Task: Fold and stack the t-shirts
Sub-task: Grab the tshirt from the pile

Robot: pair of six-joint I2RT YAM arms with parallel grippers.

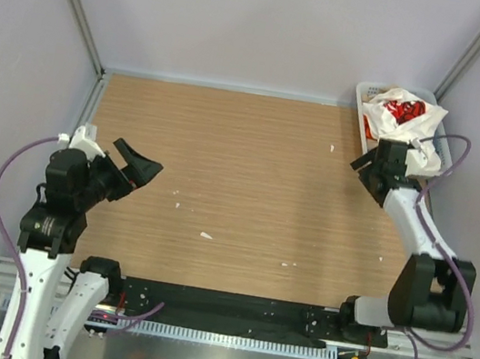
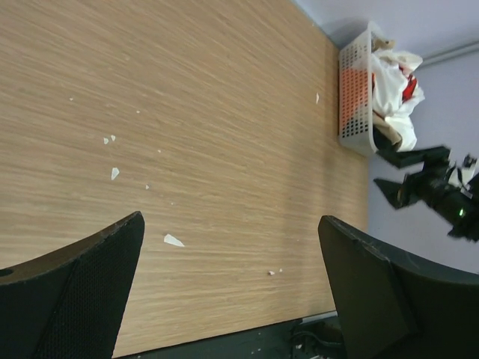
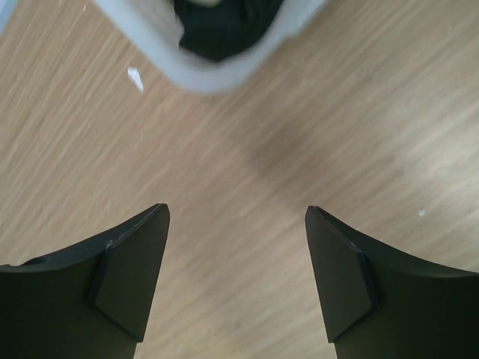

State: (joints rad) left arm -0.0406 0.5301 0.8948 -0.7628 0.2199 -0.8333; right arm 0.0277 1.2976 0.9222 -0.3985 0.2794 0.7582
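Note:
The t-shirts lie heaped in a white lattice basket (image 1: 363,93) at the table's far right corner. On top is the white t-shirt with a red print (image 1: 401,112), also in the left wrist view (image 2: 391,78). Orange cloth (image 2: 356,88) shows through the basket wall. The right wrist view shows black cloth (image 3: 224,26) inside the blurred basket corner (image 3: 202,75). My right gripper (image 1: 362,167) is open and empty, just in front of the basket above the table (image 3: 236,213). My left gripper (image 1: 138,165) is open and empty, raised over the table's left side (image 2: 230,221).
The wooden table (image 1: 250,172) carries a few small white scraps (image 1: 206,235), also seen from the left wrist (image 2: 173,240). Grey walls close in the left, back and right sides. A black strip with cables runs along the near edge (image 1: 228,307).

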